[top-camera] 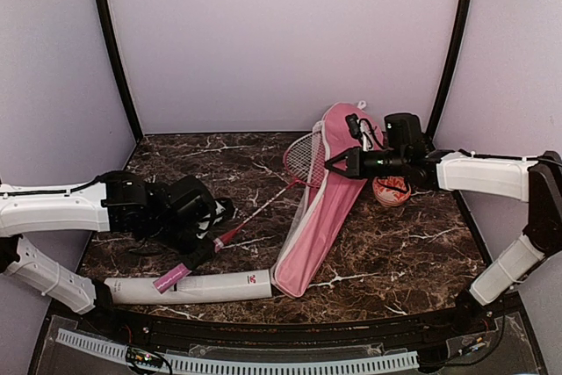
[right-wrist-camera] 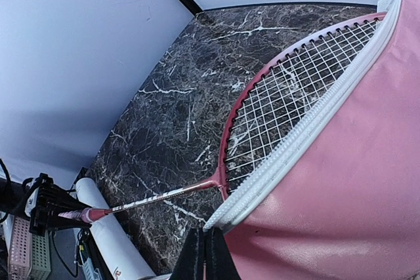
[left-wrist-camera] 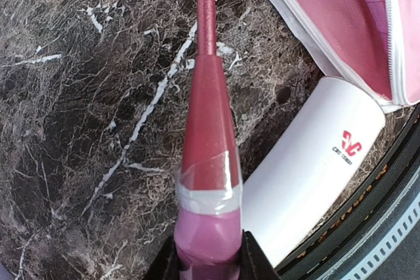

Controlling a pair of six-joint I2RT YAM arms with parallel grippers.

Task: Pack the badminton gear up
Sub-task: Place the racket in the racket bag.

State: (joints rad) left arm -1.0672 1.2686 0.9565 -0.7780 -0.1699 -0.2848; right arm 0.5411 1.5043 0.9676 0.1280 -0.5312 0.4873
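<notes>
The racket [left-wrist-camera: 210, 129] is held up at a slant above the dark marble table [top-camera: 395, 261]. Its pink handle is pointing toward the near left, and its red-framed head [right-wrist-camera: 289, 103] is reaching into the open side of the pink bag [top-camera: 320, 208]. The left jaws are standing only partly open, because they are closing on the handle. In the left wrist view the two dark fingers [left-wrist-camera: 164, 268] are pressing on both sides of the pink grip, just below a band of clear tape. In the top view the end of the handle is sticking out behind these jaws and is showing over the white tube [top-camera: 189, 287].

The tube is lying on its side along the near edge of the table. Its end with the red logo is just beside the narrow end of the bag; I cannot tell if the two are touching.

The right jaws are fully closed and are pinching the white zipper edge [right-wrist-camera: 308, 136] of the bag, near its wide end. Part of the racket head is showing under this edge. A round red and white thing [top-camera: 391, 191] is sitting on the table just beside the bag, under the right arm [top-camera: 483, 173]; I cannot tell what it is.
</notes>
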